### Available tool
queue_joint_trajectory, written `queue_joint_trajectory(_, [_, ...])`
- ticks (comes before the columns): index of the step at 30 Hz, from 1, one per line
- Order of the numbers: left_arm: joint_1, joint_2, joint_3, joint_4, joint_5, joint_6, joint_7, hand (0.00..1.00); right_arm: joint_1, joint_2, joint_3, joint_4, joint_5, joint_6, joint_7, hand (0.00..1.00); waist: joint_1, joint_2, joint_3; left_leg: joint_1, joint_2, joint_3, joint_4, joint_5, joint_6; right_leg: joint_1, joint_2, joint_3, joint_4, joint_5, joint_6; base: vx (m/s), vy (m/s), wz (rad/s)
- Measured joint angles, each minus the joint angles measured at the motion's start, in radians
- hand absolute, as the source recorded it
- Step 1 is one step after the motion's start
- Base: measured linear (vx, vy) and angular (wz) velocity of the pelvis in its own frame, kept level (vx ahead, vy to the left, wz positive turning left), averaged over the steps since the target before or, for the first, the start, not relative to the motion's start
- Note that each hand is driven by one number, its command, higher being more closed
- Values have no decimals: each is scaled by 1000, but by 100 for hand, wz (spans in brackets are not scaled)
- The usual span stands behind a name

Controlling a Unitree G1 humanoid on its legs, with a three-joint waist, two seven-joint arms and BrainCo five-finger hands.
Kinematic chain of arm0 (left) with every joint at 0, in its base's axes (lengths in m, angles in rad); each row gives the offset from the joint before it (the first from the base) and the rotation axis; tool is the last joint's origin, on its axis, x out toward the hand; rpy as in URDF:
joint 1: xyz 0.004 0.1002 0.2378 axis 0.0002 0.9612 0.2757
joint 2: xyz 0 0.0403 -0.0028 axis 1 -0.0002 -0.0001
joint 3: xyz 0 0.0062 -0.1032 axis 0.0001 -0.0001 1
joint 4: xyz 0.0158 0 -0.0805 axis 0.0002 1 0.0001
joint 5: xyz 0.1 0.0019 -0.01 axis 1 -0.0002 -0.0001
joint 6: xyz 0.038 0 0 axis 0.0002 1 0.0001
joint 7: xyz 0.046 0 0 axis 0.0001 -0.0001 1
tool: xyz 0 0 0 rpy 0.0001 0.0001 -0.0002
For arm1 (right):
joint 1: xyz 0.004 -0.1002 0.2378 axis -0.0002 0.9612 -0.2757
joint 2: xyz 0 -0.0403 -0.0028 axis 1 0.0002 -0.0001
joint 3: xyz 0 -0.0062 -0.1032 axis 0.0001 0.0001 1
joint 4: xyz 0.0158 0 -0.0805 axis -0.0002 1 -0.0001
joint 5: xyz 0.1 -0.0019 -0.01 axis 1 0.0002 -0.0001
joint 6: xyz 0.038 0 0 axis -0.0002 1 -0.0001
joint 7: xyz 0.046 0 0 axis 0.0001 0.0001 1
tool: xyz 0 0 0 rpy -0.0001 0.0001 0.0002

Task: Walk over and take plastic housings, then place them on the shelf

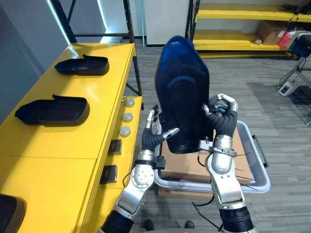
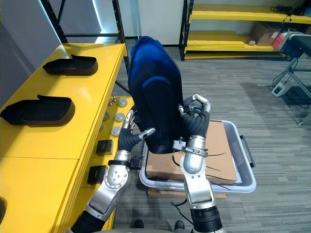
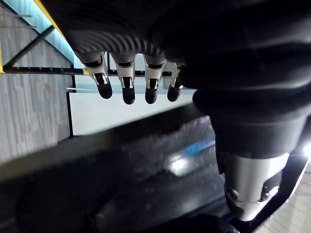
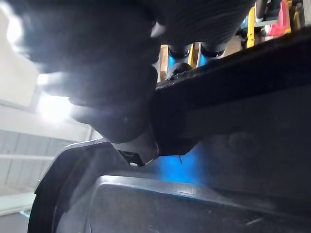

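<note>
Fingers of my left hand [image 1: 154, 137] run nearly straight behind the left edge of the plastic housing [image 1: 182, 87], as my left wrist view shows them [image 3: 128, 86], while the thumb [image 1: 170, 132] is in front of its face, so that edge is between them but not yet pinched. On the other side my right hand [image 1: 222, 119] is curled round the housing's right edge, fingers wrapped behind it and the thumb [image 4: 138, 145] hooked over the rim. Between both hands the dark blue housing stands upright, narrow end up, lifted in front of me and touching nothing else. Below and behind it sits a grey bin [image 1: 258, 183] on the floor, with a cardboard box [image 1: 189, 167] lying in it. To my left runs the yellow shelf [image 1: 97, 131]. On its top lies a second housing [image 1: 53, 110], black and open side up, near me, and a third housing [image 1: 83, 65] lies farther along, well apart from it. Another dark shape [image 1: 9, 213] shows at the shelf's near corner, too cut off to tell what it is. Yellow racks [image 1: 233, 38] stand across the floor at the back.
</note>
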Motion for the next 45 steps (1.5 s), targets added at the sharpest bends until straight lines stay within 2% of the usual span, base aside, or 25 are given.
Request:
queue_joint_trajectory(4, [-1, 13, -11, 0, -2, 0, 16, 100, -11, -11, 18, 1, 8, -8, -1, 100, -16, -1, -7, 0, 0, 1, -1, 0, 0, -1, 0, 1, 1, 0, 0, -25, 0, -1])
queue_joint_trajectory(5, [-1, 14, -13, 0, -3, 0, 17, 100, -11, -19, 24, 1, 16, -12, -2, 0, -18, -2, -8, 0, 0, 4, -1, 0, 0, -2, 0, 3, 0, 1, 0, -25, 1, -4])
queue_joint_trajectory(13, [-23, 14, -22, 0, -12, 8, 18, 100, -10, -70, 30, 11, 108, -36, 8, 0, -23, -3, -28, 1, 0, 6, -2, 0, 0, -4, 0, 6, 0, 1, -1, -5, 0, -1])
queue_joint_trajectory(21, [-23, 27, 14, 4, -11, 33, 15, 100, -10, -120, 32, 11, 235, -71, 119, 0, -30, -5, -38, 6, 1, 9, -3, 1, 1, -1, 1, 12, 1, 5, -1, -4, 0, -1])
queue_joint_trajectory(27, [-20, 21, 47, 15, -6, 32, -41, 100, -12, -160, -82, -76, 273, -80, 206, 0, -28, -8, -40, 15, 1, 18, -13, 2, 3, -2, 2, 23, 1, 5, 0, -3, 0, -5])
queue_joint_trajectory(30, [13, 9, 110, 48, 10, 30, -55, 100, -26, -158, -251, -154, 335, -132, 220, 0, -38, -8, -40, 20, 1, 22, -20, 4, 5, -2, 2, 25, 1, 5, 0, -5, -5, -4])
queue_joint_trajectory(31, [39, 11, 146, 61, 11, 31, -53, 100, -43, -159, -344, -171, 352, -153, 216, 0, -44, -8, -40, 24, 2, 25, -27, 5, 7, -2, 3, 27, 0, 5, 0, -6, -8, -7])
queue_joint_trajectory(34, [94, 12, 225, 63, 11, 40, -51, 100, -44, -164, -550, -190, 397, -203, 176, 0, -48, -9, -39, 31, 2, 31, -35, 5, 7, -2, 3, 33, 0, 5, 0, -12, -7, -7])
queue_joint_trajectory(38, [124, 10, 290, 62, 11, 40, -51, 100, 30, -163, -766, -166, 457, -227, 128, 0, -50, -10, -39, 31, 1, 31, -38, 5, 7, -4, 2, 33, 0, 4, 1, -8, -3, 0])
queue_joint_trajectory(40, [146, 8, 313, 55, 11, 39, -52, 100, 64, -161, -839, -99, 467, -229, 103, 0, -59, -11, -39, 32, 1, 31, -40, 5, 7, -7, 2, 34, -1, 3, 2, -35, -12, -1])
queue_joint_trajectory(43, [196, 8, 355, 38, 11, 39, -52, 100, 148, -142, -922, 96, 470, -217, 46, 0, -76, -15, -38, 31, 1, 34, -42, 4, 7, -14, 3, 38, -2, 1, 4, -33, -12, -5])
queue_joint_trajectory(45, [226, 5, 379, 29, 11, 39, -52, 100, 224, -114, -942, 251, 480, -166, 26, 0, -76, -14, -38, 26, 2, 42, -43, 4, 6, -23, 4, 46, -1, 1, 4, -10, -9, -11])
